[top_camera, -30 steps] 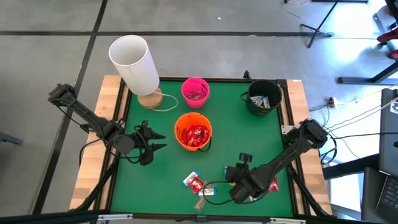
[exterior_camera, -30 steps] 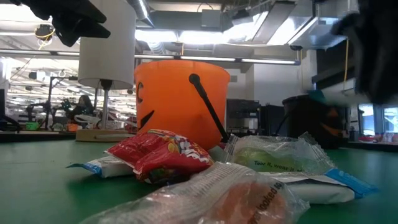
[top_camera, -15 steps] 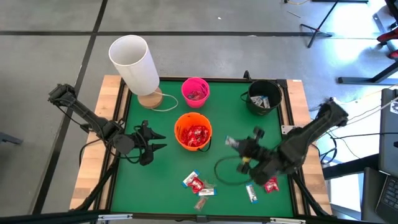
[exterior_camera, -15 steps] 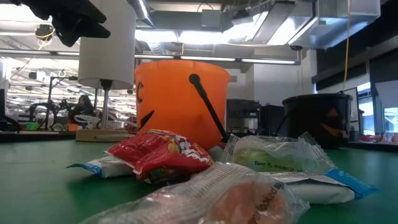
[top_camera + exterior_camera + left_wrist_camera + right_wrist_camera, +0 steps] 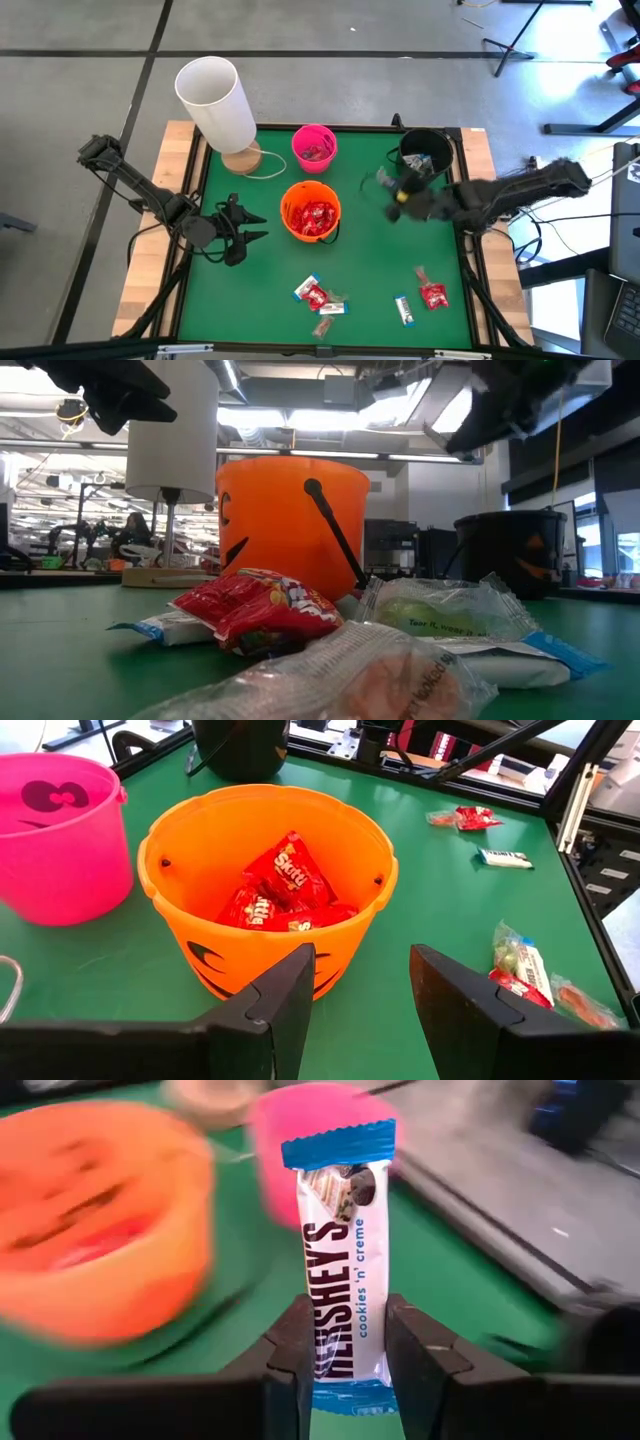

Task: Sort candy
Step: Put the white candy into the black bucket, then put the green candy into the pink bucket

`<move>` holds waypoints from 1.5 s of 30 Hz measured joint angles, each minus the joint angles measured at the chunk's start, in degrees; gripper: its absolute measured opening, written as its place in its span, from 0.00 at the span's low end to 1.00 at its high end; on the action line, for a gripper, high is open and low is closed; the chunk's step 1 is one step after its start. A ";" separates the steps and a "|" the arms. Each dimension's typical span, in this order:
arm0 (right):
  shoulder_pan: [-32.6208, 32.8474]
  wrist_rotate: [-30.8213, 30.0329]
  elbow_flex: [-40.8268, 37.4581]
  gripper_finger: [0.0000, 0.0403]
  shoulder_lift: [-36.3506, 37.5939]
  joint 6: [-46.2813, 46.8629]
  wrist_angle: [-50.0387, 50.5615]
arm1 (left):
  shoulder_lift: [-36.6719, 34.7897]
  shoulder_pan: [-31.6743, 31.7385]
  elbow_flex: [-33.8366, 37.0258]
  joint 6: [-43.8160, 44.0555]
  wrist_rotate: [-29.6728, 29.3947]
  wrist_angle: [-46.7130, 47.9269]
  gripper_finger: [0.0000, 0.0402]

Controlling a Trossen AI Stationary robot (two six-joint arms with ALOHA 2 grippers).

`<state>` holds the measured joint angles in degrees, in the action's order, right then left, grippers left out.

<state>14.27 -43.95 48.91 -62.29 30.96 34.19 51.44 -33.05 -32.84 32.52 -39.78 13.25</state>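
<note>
My right gripper hangs in the air just left of the black bucket, shut on a white candy bar with blue ends. My left gripper waits open, left of the orange bucket, which holds red candy. The pink bucket also holds some candy. Loose candy lies on the green mat near the front edge: a small pile, a red piece, a white-and-blue bar and a brownish piece. My right gripper pinches the candy bar between its two fingers, which sit on the bar's two long edges near its near end. The bar runs along the fingers and sticks out past their tips, its far blue end free. It is lifted clear of the table.
A tall white cylinder on a wooden base stands at the far left corner, with a cord loop beside it. The mat has wooden rails along its sides. In the low view the candy pile lies in front of the orange bucket.
My right gripper has risen from the mat near the front edge and swung toward the far edge and the black bucket, rolling as it went and carrying the white-and-blue bar clear of the table. The other candy stays where it lay.
</note>
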 joint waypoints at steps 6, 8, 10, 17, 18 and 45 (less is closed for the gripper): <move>-14.51 -4.01 -6.08 0.23 13.14 0.02 1.87 | 0.00 0.01 -0.01 -0.05 -0.19 0.06 0.40; -19.53 -3.96 -6.62 0.23 15.90 0.47 3.87 | 0.00 0.01 -0.02 -0.05 -0.55 0.07 0.40; -24.17 -2.13 -6.70 0.23 17.61 0.52 5.58 | 0.00 0.01 -0.02 -0.03 -0.80 0.05 0.40; -35.80 8.58 -6.72 0.41 17.99 -1.37 8.51 | 0.00 0.01 0.00 0.24 -0.82 0.07 0.40; -36.62 9.18 -6.70 0.45 18.01 -1.52 8.56 | 0.00 0.01 -0.02 0.24 -0.82 0.07 0.40; -2.39 34.28 -3.79 0.54 12.66 5.85 -13.24 | 0.00 0.01 -0.02 0.46 -0.89 0.05 0.40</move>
<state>11.87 -9.67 45.12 -49.63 36.81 20.96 51.44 -33.04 -32.86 32.97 -40.67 13.30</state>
